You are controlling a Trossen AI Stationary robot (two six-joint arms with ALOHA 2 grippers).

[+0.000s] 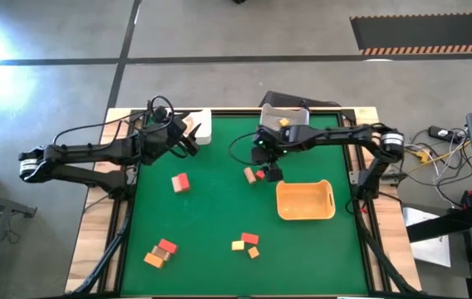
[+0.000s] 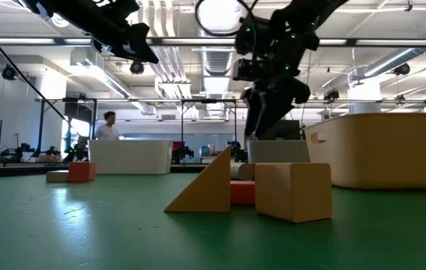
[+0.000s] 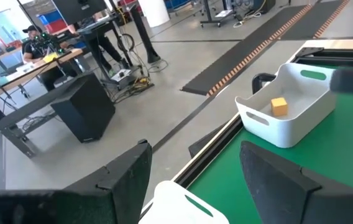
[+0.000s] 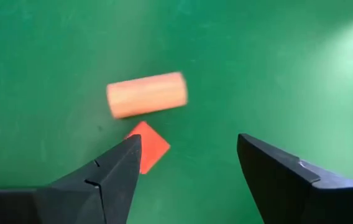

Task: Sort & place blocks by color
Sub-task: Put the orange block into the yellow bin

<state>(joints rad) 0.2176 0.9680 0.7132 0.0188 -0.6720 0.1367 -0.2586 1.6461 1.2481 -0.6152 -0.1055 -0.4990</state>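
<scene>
My right gripper point(image 1: 269, 172) point(image 4: 189, 142) is open and hovers just above the green mat, its fingers pointing down. Below it lie a tan cylinder block point(image 4: 146, 94) and a small red block point(image 4: 148, 148), flat on the mat; the red one is partly hidden by one finger. My left gripper point(image 1: 193, 137) point(image 3: 195, 148) is open and raised over the mat's far left, beside a white bin point(image 1: 203, 124). Other blocks rest on the mat: a red-and-tan pair point(image 1: 179, 182) and two near clusters point(image 1: 159, 252) point(image 1: 247, 243). One yellow block point(image 3: 279, 106) sits in the far white bin point(image 1: 284, 115).
An orange tray point(image 1: 305, 200) lies on the mat just right of and nearer than my right gripper. In the low view an orange wedge point(image 2: 209, 187) and a tan cube point(image 2: 292, 191) stand close to the camera. Cables and equipment lie off the table's right side.
</scene>
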